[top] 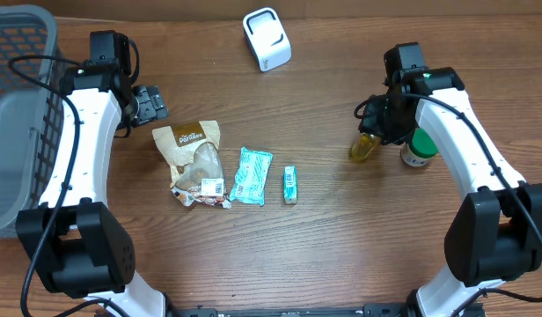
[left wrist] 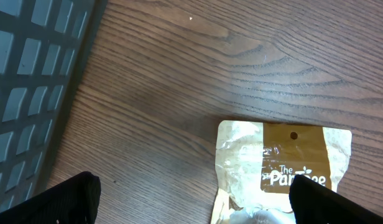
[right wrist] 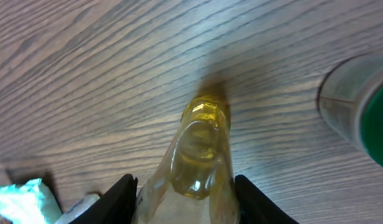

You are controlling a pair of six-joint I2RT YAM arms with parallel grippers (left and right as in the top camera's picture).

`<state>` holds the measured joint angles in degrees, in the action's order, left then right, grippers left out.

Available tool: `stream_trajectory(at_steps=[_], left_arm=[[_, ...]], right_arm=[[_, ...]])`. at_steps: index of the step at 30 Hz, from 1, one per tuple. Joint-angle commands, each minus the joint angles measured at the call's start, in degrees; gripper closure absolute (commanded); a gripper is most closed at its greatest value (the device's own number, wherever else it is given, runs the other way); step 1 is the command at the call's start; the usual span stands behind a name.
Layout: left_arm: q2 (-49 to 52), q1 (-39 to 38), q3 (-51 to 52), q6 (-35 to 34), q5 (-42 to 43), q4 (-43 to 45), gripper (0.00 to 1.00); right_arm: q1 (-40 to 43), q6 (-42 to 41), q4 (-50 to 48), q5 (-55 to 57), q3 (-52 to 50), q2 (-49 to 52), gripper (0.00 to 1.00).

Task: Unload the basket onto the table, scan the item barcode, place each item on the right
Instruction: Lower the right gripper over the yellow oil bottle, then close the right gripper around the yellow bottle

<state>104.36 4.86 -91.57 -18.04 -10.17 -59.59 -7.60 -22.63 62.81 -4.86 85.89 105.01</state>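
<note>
A small bottle of yellow liquid in clear wrap sits between the fingers of my right gripper, just over the table right of centre. In the right wrist view both black fingers press the sides of the bottle, so my right gripper is shut on it. The white barcode scanner stands at the back centre, well away from the bottle. My left gripper hangs wide open at the left with nothing in it. In the left wrist view its span reaches over the top edge of a brown snack bag.
A green-lidded jar stands right beside the bottle. The snack bag, a teal packet and a small teal box lie in a row mid-table. A grey mesh basket fills the left edge.
</note>
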Motion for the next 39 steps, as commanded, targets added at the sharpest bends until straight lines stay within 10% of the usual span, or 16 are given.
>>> stream_trajectory(at_steps=[1,30,39], left_arm=[[-1.0,-0.6,-0.4,0.2,-0.7,0.0,0.01],[-1.0,-0.7,-0.4,0.2,-0.7,0.0,0.0],[-1.0,-0.7,-0.4,0.2,-0.7,0.0,0.01]], right_arm=[[-0.7,3.0,-0.2,-2.3,-0.3,0.2,0.56],[-17.2,17.4,-1.0,6.3,-0.3,0.2,0.56],[-17.2,18.6,-1.5,6.7,-0.3,0.2,0.3]])
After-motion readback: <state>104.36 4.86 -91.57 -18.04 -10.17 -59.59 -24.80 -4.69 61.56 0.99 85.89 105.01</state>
